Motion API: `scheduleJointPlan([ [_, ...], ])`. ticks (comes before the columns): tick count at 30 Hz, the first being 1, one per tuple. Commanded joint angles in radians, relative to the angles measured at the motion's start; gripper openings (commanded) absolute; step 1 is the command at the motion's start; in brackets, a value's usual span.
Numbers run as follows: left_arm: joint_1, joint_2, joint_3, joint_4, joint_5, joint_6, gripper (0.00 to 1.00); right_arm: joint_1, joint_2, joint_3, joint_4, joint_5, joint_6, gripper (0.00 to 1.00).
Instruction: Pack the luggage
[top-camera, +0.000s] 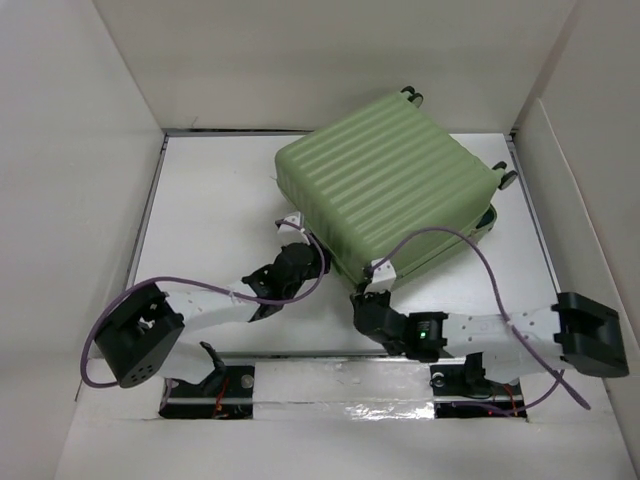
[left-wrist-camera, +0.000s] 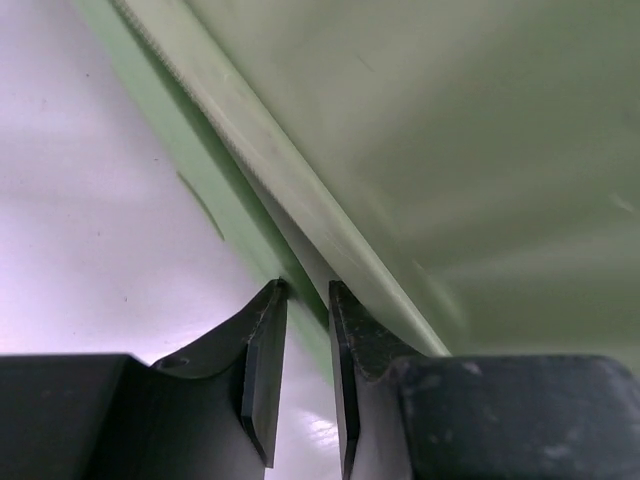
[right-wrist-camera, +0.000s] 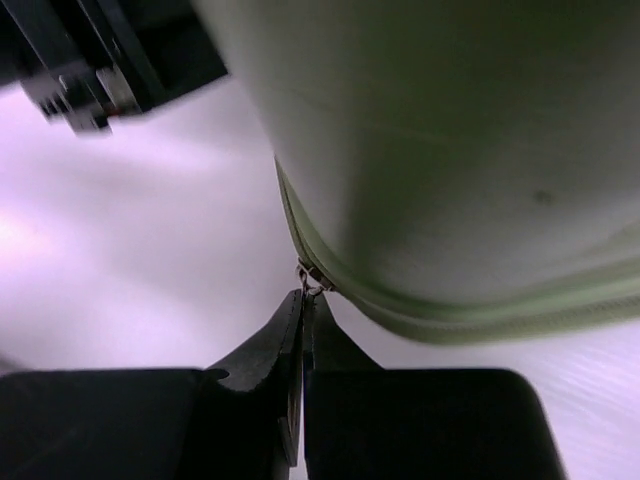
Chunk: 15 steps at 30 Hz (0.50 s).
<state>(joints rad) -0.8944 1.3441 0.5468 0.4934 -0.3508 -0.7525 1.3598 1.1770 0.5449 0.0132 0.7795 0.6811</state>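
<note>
The luggage (top-camera: 400, 180) is a large pale green ribbed suitcase lying flat on the white table, shells together. A dark teal strip shows at its right edge. My left gripper (top-camera: 292, 228) is at its left front edge. In the left wrist view the left gripper (left-wrist-camera: 305, 288) has its jaws a narrow gap apart, tips against the zip seam (left-wrist-camera: 250, 150), with the suitcase's green rim between them. My right gripper (top-camera: 379, 270) is at the suitcase's front corner. In the right wrist view the right gripper (right-wrist-camera: 305, 295) is shut on the small metal zipper pull (right-wrist-camera: 311, 277) at the zip line.
White walls box in the table on the left, back and right. The suitcase's wheels (top-camera: 410, 95) point to the back wall, and another wheel (top-camera: 508, 178) is near the right wall. Purple cables (top-camera: 480, 260) loop over both arms. Bare table (top-camera: 210, 200) lies left of the suitcase.
</note>
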Motion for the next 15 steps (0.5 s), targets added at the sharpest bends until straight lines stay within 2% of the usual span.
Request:
scheduleJointPlan([
  [1, -0.087, -0.014, 0.056, 0.172, 0.191, -0.031, 0.19, 0.030, 0.156, 0.072, 0.304, 0.030, 0.002, 0.00],
  [3, -0.087, -0.066, 0.027, 0.130, 0.152, -0.024, 0.20, 0.030, 0.220, 0.118, 0.335, 0.035, -0.034, 0.00],
  [5, -0.087, -0.114, -0.002, 0.078, 0.110, -0.010, 0.35, 0.012, 0.237, 0.115, 0.422, -0.024, -0.083, 0.00],
  [6, -0.059, -0.164, -0.011, 0.036, 0.077, -0.008, 0.56, -0.025, 0.252, 0.118, 0.457, -0.058, -0.094, 0.00],
  [7, -0.058, -0.189, -0.021, 0.011, 0.067, -0.007, 0.63, -0.042, 0.260, 0.121, 0.471, -0.086, -0.101, 0.00],
  [9, 0.007, -0.280, -0.041, -0.059, 0.009, -0.021, 0.72, -0.054, 0.266, 0.118, 0.485, -0.150, -0.124, 0.00],
  [10, 0.043, -0.311, -0.048, -0.093, -0.002, -0.033, 0.75, -0.054, 0.250, 0.107, 0.498, -0.164, -0.139, 0.00],
  [13, 0.216, -0.390, -0.076, -0.069, 0.039, -0.033, 0.70, -0.064, 0.184, 0.035, 0.505, -0.288, -0.138, 0.00],
  [15, 0.344, -0.361, -0.045, -0.058, 0.143, -0.028, 0.69, -0.064, 0.144, -0.019, 0.522, -0.353, -0.130, 0.00],
])
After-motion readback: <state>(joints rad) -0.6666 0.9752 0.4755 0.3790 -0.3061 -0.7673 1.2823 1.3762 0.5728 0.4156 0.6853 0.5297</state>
